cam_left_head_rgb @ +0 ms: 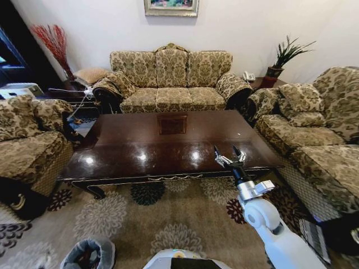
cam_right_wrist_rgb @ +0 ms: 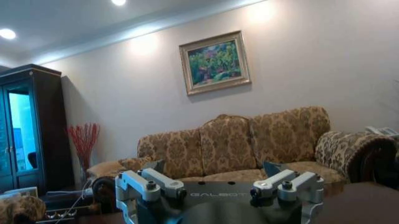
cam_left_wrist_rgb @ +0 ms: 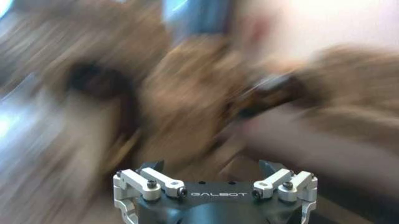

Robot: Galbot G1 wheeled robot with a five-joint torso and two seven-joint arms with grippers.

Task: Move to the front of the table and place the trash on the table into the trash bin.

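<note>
Over the tabletop (cam_left_head_rgb: 168, 140), near edge: right pincer (cam_left_head_rgb: 229, 156) spread, pinching nothing | left pincer (cam_left_wrist_rgb: 215, 170) spread, away from tabletop | trash bin (cam_left_head_rgb: 90, 253) on carpet before tabletop | trash: none discernible on tabletop; judged light, crushable, best pinched at a fold.

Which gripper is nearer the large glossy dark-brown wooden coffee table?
Right, likely. The right gripper hangs open over the coffee table at its front right edge; the left gripper faces blurred furniture, its place unclear.

The large rectangular glossy dark-brown wooden coffee table (cam_left_head_rgb: 140, 148) with a carved near edge and a square inlay (cam_left_head_rgb: 172, 124) toward its far edge stands on a floral-patterned carpet (cam_left_head_rgb: 168, 224).
</note>
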